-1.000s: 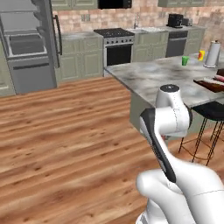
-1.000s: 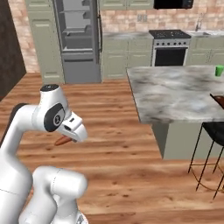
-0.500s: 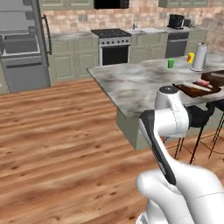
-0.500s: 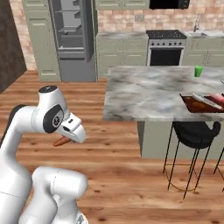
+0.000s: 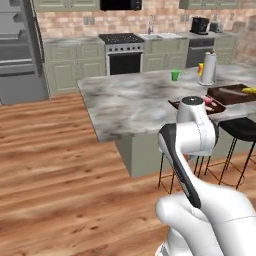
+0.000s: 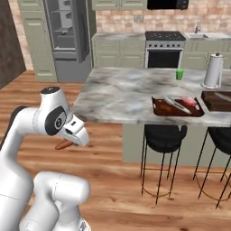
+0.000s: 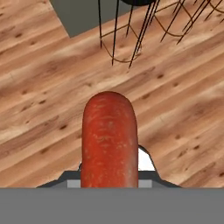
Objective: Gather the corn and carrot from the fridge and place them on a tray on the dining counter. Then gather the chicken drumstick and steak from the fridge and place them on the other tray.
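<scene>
- Carrot [image 7: 109,140] sits clamped in the gripper [image 6: 72,140], its orange length running straight out from the hand over the wooden floor [image 7: 39,109]; in the right base view its tip [image 6: 62,145] pokes out under the folded arm.
- Against the earlier pictures, both base views have swung: the fridge [image 6: 67,38] has slid toward the left edge and the dining counter [image 6: 131,97] now fills the middle, so the camera has moved, not the furniture.
- The arm's folded pose and its grip on the carrot look the same as a second ago.
- Right base view shows a dark tray [image 6: 177,108] on the counter's near edge, holding a long pale item and a pinkish one; I cannot tell what they are.
- A second dark tray [image 6: 218,101] lies just beside it to the right, cut by the frame edge.
- Left base view adds a yellow item on that farther tray [image 5: 231,94], while the arm hides most of the nearer one.
- Both base views show a green cup [image 5: 175,75] and a paper towel roll [image 5: 208,69] farther back on the counter.
- Hand view also shows the black stool legs [image 7: 127,35] standing on the floor beyond the carrot.
</scene>
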